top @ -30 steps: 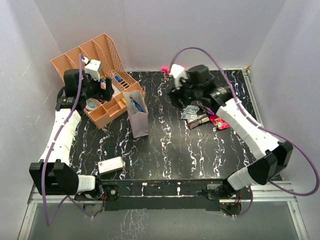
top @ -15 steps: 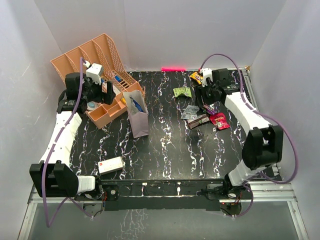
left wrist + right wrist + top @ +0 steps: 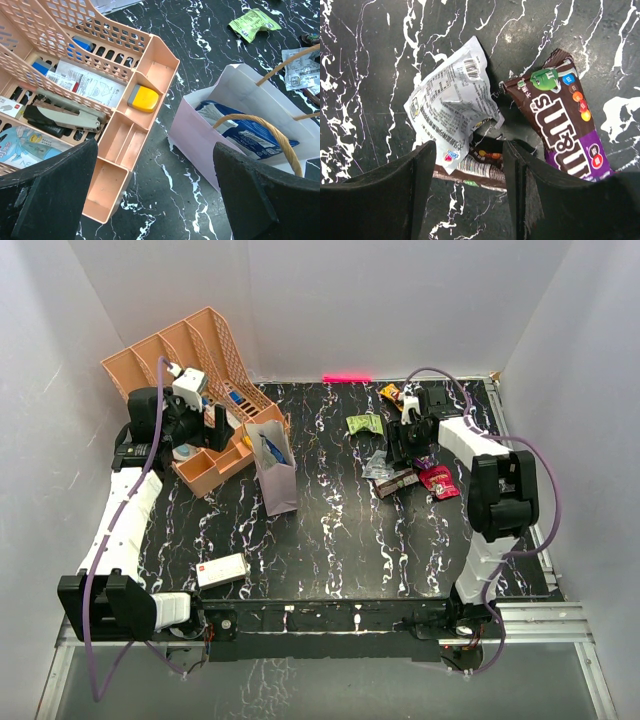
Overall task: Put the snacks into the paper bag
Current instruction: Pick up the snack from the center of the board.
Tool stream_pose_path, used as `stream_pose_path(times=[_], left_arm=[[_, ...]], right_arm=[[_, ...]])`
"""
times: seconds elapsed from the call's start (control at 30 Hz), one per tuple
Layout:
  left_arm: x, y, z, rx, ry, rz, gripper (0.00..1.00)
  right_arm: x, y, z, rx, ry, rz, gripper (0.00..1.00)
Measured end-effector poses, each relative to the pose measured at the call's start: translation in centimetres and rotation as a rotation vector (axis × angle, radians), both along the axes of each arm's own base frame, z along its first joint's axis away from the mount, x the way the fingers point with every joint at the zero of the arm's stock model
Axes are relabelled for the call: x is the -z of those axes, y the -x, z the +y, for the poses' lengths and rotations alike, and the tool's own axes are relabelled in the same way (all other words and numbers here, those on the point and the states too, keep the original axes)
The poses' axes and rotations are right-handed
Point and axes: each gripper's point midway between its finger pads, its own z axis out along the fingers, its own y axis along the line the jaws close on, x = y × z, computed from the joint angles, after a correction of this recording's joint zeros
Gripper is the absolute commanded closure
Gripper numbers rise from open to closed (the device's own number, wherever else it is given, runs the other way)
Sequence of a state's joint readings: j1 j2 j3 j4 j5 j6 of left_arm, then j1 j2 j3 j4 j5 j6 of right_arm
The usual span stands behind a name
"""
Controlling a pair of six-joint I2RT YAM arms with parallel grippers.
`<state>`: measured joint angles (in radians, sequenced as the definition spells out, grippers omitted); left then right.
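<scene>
The mauve paper bag (image 3: 279, 475) stands upright at left centre with the blue packet (image 3: 272, 448) inside; both show in the left wrist view, the bag (image 3: 220, 127) and the packet (image 3: 250, 136). My left gripper (image 3: 215, 427) is open and empty, above the table between the organiser and the bag (image 3: 155, 200). My right gripper (image 3: 404, 447) is open and low over the snack pile. Its jaws straddle a silver wrapper (image 3: 451, 116) lying on a dark brown packet (image 3: 482, 164), beside a brown M&M's packet (image 3: 562, 120). A green packet (image 3: 365, 424), a yellow-brown wrapper (image 3: 392, 393) and a red packet (image 3: 438, 481) lie nearby.
A peach slotted organiser (image 3: 185, 350) with stationery stands at back left, close to the bag; it also shows in the left wrist view (image 3: 156, 59). A small white box (image 3: 222, 570) lies near the front left. A pink strip (image 3: 346, 378) sits at the back edge.
My right arm has swung from the back centre to the right and come down over the silver and brown wrappers. The left arm has barely moved.
</scene>
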<state>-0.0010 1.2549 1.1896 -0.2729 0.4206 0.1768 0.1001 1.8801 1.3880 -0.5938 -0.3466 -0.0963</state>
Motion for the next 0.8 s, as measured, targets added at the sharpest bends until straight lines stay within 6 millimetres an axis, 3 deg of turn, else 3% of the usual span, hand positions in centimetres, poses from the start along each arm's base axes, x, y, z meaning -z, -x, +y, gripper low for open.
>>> stream_pose_path(times=[0.2, 0.5, 0.67, 0.8], left_arm=[[0.0, 0.1, -0.2, 0.014, -0.001, -0.002, 0.02], [0.5, 0.2, -0.2, 0.019, -0.006, 0.005, 0.02], [0.5, 0.2, -0.2, 0.021, -0.01, 0.003, 0.02], [0.5, 0.2, -0.2, 0.021, -0.011, 0.003, 0.02]], right_arm=[[1.8, -0.5, 0.0, 0.021, -0.053, 0.047, 0.36], [2.7, -1.4, 1.4, 0.014, -0.153, 0.084, 0.33], [3.1, -1.9, 2.0, 0.009, -0.184, 0.095, 0.34], [3.5, -2.0, 2.4, 0.01, -0.208, 0.111, 0.42]])
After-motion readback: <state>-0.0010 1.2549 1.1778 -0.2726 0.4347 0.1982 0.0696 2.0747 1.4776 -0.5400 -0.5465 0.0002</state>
